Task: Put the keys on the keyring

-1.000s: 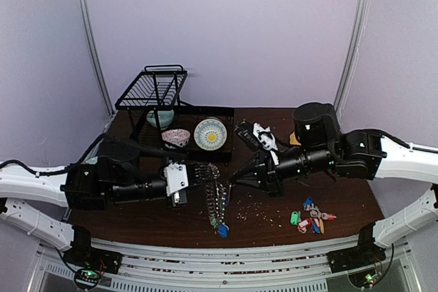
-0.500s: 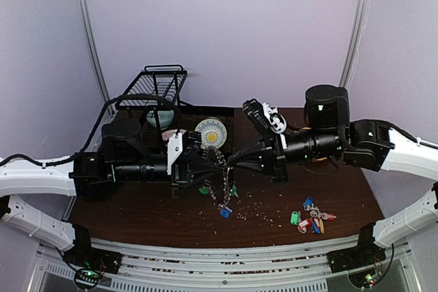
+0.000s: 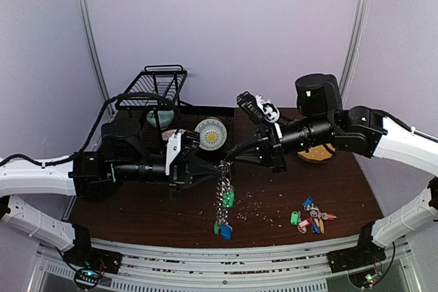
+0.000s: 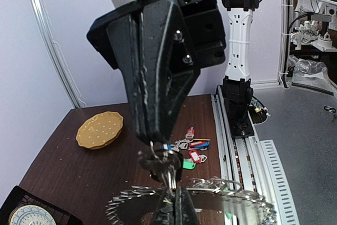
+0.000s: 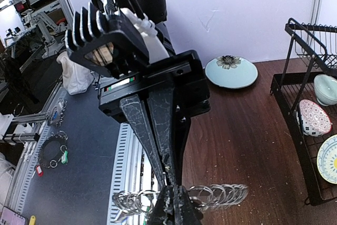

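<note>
Top external view has both arms meeting nose to nose above the middle of the table. The keyring hangs in the air between their tips, so its small silver rings, the green tag and the blue tag dangle down toward the wood.

The left gripper has its fingers pressed together on the ring's flat rim, and the left wrist view shows that pinch pretty clearly. The right gripper is closed too, clamped on the keys, a small silver bunch hanging right at its tip and touching the rim.

My guess at why it's set up like this:
- One arm lifts the ring off the table so the little rings hang free and can be reached.
- The other arm brings the keys straight at the rim, tip to tip, so they can be worked onto one of those rings.

Whether a key is actually threaded on yet, I can't tell, it's too small.

The tagged keys lie well apart, over by the right near edge. The dish rack and yellow plate sit behind, out of the way.
</note>
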Controlling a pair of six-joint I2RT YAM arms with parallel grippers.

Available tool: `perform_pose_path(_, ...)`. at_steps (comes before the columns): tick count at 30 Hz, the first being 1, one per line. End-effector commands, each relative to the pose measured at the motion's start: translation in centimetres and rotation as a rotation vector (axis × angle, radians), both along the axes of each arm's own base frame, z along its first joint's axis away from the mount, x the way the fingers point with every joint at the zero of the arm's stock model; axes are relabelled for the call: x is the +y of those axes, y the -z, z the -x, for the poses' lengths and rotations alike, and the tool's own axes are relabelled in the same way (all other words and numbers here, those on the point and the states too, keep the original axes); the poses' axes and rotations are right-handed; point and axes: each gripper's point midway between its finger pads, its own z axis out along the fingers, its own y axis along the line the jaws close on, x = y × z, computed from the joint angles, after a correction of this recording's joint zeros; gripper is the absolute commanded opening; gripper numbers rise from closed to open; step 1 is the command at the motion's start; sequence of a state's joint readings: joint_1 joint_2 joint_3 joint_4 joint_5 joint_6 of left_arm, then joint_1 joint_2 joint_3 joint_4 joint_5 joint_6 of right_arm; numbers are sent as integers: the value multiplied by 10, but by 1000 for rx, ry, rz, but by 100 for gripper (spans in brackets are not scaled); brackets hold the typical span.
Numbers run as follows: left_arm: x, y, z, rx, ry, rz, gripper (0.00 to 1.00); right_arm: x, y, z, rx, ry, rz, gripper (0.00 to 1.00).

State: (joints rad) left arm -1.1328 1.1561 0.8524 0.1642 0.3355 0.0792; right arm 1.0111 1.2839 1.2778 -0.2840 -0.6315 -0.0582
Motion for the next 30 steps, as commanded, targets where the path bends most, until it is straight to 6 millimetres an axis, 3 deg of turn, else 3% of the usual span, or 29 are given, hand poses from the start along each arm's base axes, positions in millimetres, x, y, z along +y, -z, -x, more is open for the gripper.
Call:
perform_pose_path(1, 2, -36, -3, -52, -8, 108, 0, 2, 6, 6, 31, -43, 29, 0)
perform_pose_path(6, 3, -34, -5, -63, -18, 100, 0, 3, 9, 11, 43, -72, 33, 0)
perform_pose_path(15, 8, -28, -11, -138, -56, 61, 0, -5, 11, -2, 33, -2, 52, 0)
perform_pose_path(20, 9, -25, -16, -159, -85, 42, 0, -4, 12, 24, 98, -149, 37, 0)
perform_pose_path(24, 8, -24, -15, -158, -77, 42, 0, 1, 17, 21, 120, -148, 51, 0)
perform_pose_path(30, 8, -23, -13, -162, -67, 41, 0, 7, 4, 10, 80, -94, -28, 0)
